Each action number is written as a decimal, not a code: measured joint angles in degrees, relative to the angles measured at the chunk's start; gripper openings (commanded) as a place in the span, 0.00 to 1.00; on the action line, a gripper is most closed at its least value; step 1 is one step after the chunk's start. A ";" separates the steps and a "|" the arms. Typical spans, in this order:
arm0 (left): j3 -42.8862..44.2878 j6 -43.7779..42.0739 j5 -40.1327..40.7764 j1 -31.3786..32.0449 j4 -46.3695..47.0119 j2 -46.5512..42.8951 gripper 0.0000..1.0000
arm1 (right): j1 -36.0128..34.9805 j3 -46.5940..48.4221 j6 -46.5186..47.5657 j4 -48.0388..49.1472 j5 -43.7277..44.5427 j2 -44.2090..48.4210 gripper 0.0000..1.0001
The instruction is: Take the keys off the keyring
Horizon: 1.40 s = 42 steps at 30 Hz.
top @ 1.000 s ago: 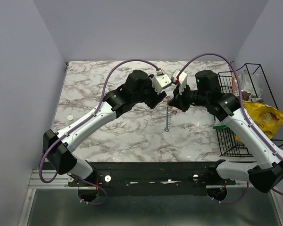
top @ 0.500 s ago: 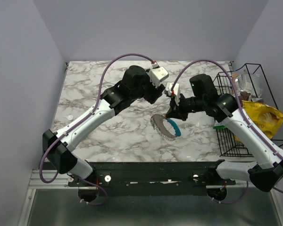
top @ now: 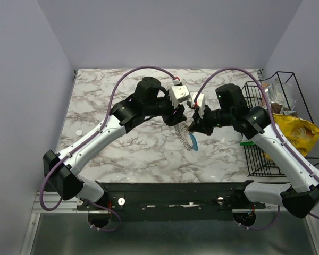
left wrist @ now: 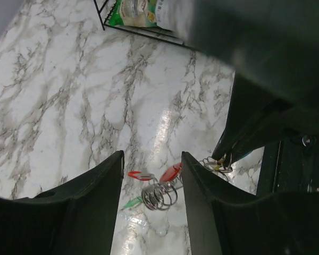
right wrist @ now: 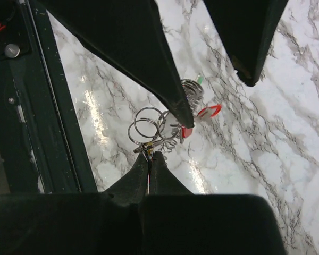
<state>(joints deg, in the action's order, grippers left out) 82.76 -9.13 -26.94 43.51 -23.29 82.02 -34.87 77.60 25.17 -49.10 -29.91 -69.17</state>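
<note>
A white marble table (top: 122, 151) with grey veins fills the scene, with lavender walls (top: 21, 79) on its left, right and far sides. At the right edge stands a black wire basket (top: 258, 162) holding a yellow snack bag (top: 297, 133) and a clear packet (top: 279, 95). A small white round object (top: 78, 132) lies near the table's left edge.

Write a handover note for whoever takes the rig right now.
Right gripper: shut, pinching the small metal rings on the keyring, which hangs below it.
Left gripper: open, fingers either side of the keys, gripping nothing.
Done: ring is in hand; the red and green keys are still on it.
Left: close on one key, work it off, then repeat for the rest.
</note>
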 measured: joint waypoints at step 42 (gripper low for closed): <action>-2.91 7.52 -5.42 -0.48 6.97 4.24 0.66 | -6.08 1.55 19.21 -1.79 29.62 4.11 0.01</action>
<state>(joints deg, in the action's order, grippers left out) 79.85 -1.61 -32.36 43.03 -16.32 86.26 -40.95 79.15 44.38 -50.89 -0.30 -65.06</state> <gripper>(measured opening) 0.661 0.022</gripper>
